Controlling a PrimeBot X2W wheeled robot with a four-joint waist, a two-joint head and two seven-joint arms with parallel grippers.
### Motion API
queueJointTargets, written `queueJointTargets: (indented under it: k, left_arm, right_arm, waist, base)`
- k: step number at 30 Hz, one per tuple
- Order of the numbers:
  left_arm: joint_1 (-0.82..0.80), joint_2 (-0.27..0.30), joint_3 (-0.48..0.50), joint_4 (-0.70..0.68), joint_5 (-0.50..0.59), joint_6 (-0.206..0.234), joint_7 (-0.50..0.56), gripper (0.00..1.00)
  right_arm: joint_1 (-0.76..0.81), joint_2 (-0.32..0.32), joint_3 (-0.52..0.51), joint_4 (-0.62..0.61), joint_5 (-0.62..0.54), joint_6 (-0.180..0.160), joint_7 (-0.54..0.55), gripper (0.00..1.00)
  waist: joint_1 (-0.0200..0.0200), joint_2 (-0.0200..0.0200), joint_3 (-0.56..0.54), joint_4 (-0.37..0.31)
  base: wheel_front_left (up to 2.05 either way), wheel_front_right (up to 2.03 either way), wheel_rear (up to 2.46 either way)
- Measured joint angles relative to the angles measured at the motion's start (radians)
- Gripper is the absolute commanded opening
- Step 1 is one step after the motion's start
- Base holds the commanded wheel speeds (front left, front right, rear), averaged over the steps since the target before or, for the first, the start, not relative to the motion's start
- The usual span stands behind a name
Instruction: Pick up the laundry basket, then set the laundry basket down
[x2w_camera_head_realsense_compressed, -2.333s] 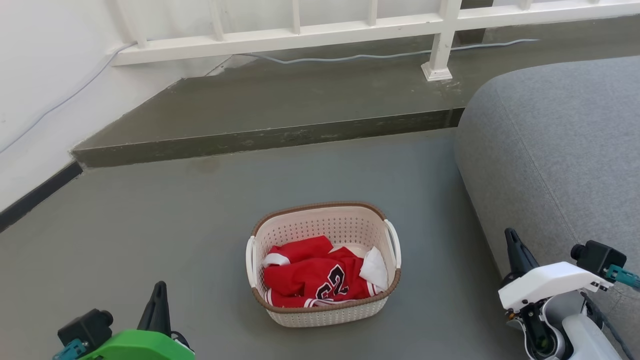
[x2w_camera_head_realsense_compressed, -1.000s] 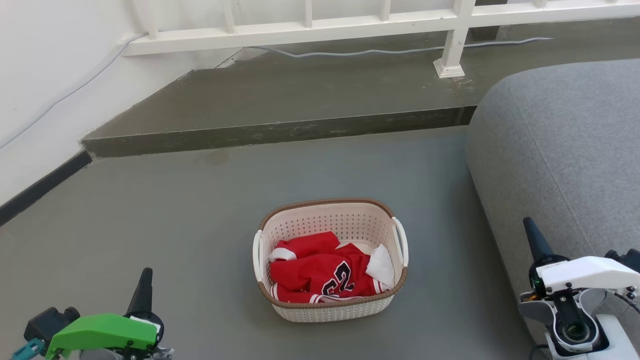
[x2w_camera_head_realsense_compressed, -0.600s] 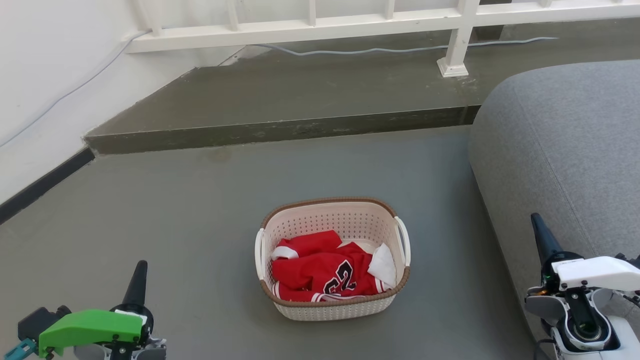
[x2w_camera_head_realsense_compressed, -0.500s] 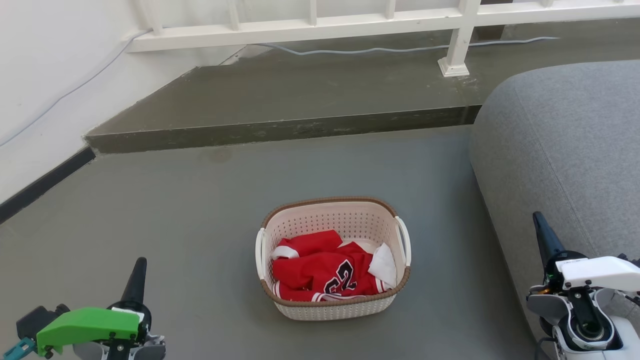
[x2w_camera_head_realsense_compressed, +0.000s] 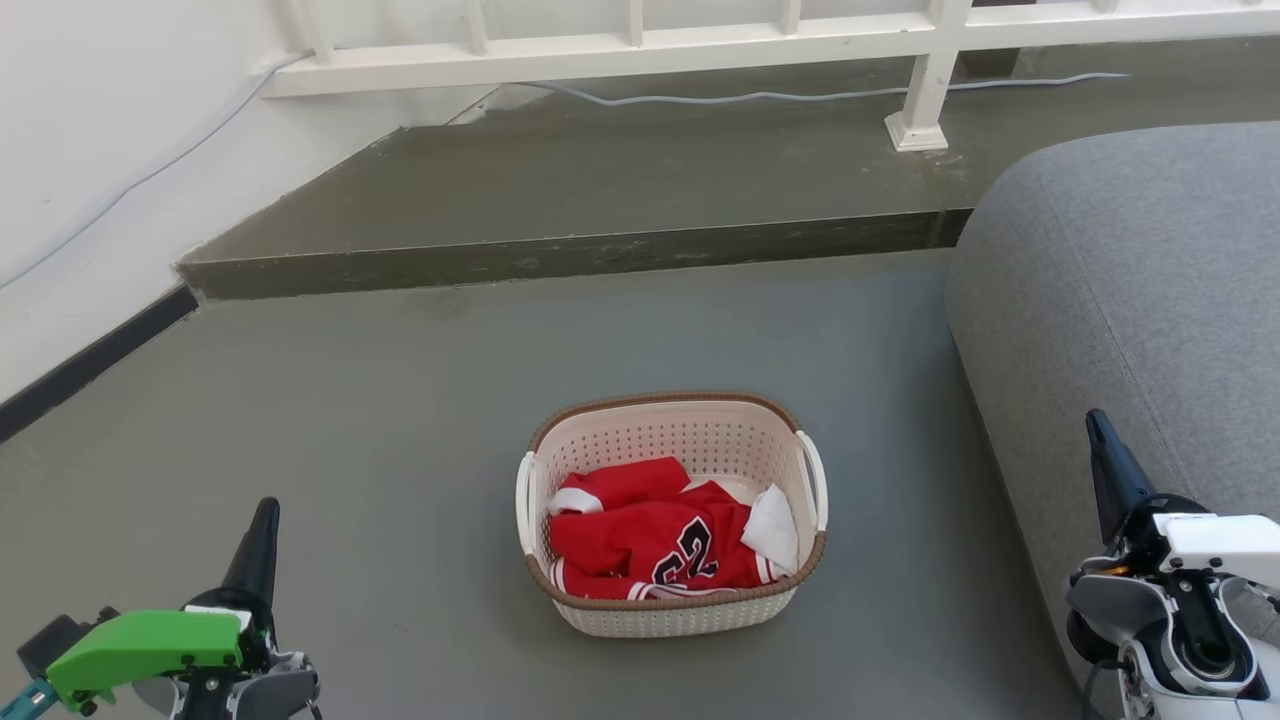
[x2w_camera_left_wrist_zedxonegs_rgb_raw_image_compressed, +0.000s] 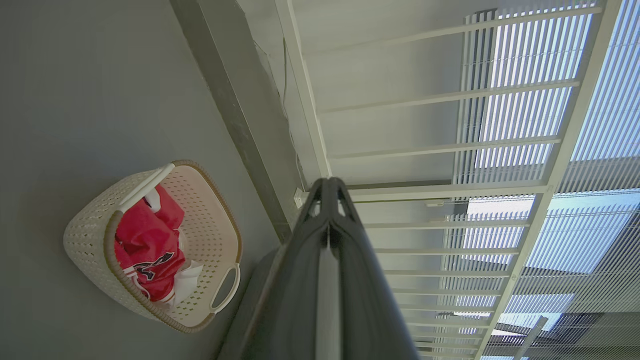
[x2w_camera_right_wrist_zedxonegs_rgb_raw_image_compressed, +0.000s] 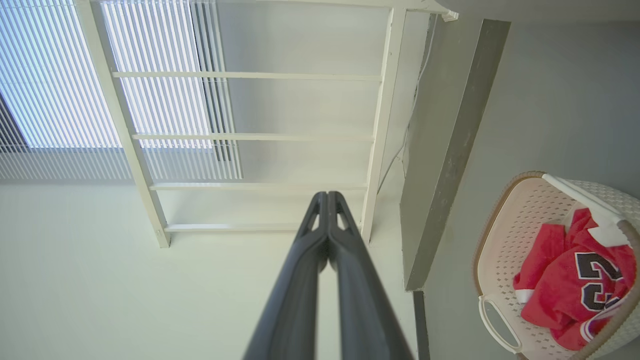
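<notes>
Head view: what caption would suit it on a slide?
A laundry basket holding a red jersey sits on the floor beside a grey sofa, robot jaws off to either side.

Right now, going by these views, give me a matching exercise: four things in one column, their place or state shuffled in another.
1 basket
2 red shirt
3 sofa
4 left gripper

a lying inside the basket
b shut, lower left of head view
c standing on the floor
d grey, along the right side

Pairs: 1-c, 2-a, 3-d, 4-b
</notes>
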Motion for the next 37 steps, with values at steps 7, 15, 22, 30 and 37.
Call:
queueJointTargets:
  k: [7, 15, 22, 30, 37]
  left_arm:
    - [-0.014, -0.002, 0.019, 0.004, -0.067, -0.016, 0.017, 0.0]
    - [-0.015, -0.002, 0.019, 0.004, -0.067, -0.016, 0.017, 0.0]
    - [-0.015, -0.002, 0.02, 0.004, -0.067, -0.016, 0.017, 0.0]
    - [-0.015, -0.002, 0.02, 0.004, -0.067, -0.016, 0.017, 0.0]
    - [-0.015, -0.002, 0.021, 0.004, -0.067, -0.016, 0.018, 0.0]
  right_arm:
    - [-0.002, 0.006, -0.021, -0.006, 0.068, 0.007, 0.016, 0.0]
    - [-0.004, 0.006, -0.023, -0.008, 0.069, 0.007, 0.016, 0.0]
    - [-0.004, 0.006, -0.023, -0.009, 0.069, 0.007, 0.016, 0.0]
    - [-0.004, 0.006, -0.023, -0.01, 0.069, 0.007, 0.016, 0.0]
    - [-0.004, 0.006, -0.022, -0.01, 0.069, 0.007, 0.016, 0.0]
  waist:
    - [0.0, 0.0, 0.002, 0.004]
    - [0.0, 0.0, 0.002, 0.004]
    - [0.0, 0.0, 0.002, 0.004]
    - [0.0, 0.0, 0.002, 0.004]
    - [0.0, 0.0, 0.002, 0.004]
  base:
    - [0.0, 0.0, 0.0]
    - [0.0, 0.0, 0.0]
    - [0.0, 0.0, 0.0]
    - [0.0, 0.0, 0.0]
    - [0.0, 0.0, 0.0]
